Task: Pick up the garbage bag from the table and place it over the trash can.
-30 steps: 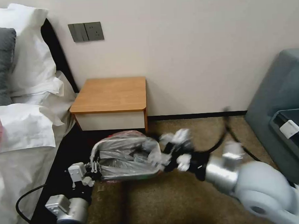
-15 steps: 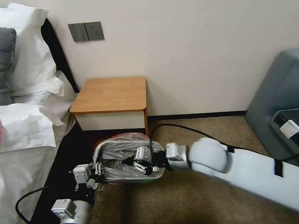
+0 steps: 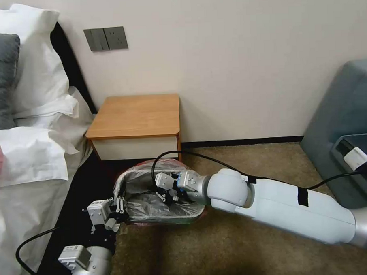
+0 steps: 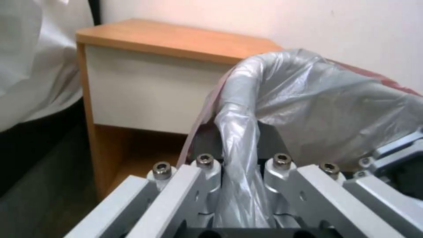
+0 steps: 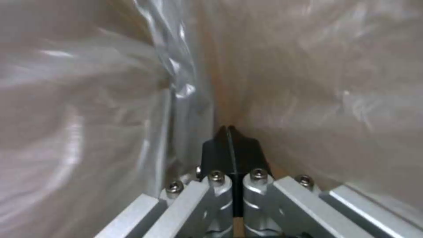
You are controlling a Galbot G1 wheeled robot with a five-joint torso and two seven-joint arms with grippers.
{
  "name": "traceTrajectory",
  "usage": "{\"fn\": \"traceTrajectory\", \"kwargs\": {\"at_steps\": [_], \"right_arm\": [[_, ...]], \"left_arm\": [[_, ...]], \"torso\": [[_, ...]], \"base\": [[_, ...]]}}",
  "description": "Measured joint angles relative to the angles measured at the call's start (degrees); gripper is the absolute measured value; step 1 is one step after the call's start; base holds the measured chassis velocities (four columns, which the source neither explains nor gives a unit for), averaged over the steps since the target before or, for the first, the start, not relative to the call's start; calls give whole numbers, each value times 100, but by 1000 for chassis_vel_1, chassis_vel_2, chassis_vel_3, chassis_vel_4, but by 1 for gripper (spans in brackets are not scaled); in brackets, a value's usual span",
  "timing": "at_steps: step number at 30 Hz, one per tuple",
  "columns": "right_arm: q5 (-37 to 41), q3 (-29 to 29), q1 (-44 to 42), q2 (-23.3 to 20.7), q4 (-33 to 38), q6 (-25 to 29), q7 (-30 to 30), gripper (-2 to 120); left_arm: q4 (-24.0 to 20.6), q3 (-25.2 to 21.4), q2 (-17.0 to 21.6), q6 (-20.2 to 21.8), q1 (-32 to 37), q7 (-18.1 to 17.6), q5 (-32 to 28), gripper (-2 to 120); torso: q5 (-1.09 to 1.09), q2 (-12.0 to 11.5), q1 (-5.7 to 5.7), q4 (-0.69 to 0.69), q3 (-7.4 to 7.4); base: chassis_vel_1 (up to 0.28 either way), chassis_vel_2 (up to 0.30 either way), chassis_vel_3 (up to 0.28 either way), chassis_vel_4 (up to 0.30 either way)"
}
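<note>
Grey plastic, the garbage bag (image 3: 154, 203), drapes the trash can (image 3: 187, 219) just near of the table (image 3: 136, 115). Left gripper (image 3: 118, 207) pinches its left rim; right gripper (image 3: 167, 195) reaches inside, fingertips (image 5: 228, 145) pressed together, gripping nothing.

My right gripper (image 3: 166, 193) has swung from outside the garbage bag (image 3: 148, 204) down into it. Its black pads are now pressed together.

Grey garbage bag (image 3: 154, 203) lining trash can (image 3: 187, 218)
</note>
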Motion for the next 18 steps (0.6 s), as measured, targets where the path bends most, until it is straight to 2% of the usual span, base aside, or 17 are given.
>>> {"fn": "traceTrajectory", "kwargs": {"at_steps": [9,18], "right_arm": [[165,-309,282,196,73,-621,511,0],[226,-665,461,451,-272,-673,710,0]], "left_arm": [[26,196,-61,-243,25,124,592,8],[-68,294,-90,-319,65,174,759,8]], "torso": [[0,0,0,0,0],[0,0,0,0,0]], "base": [[0,0,0,0],[0,0,0,0]]}}
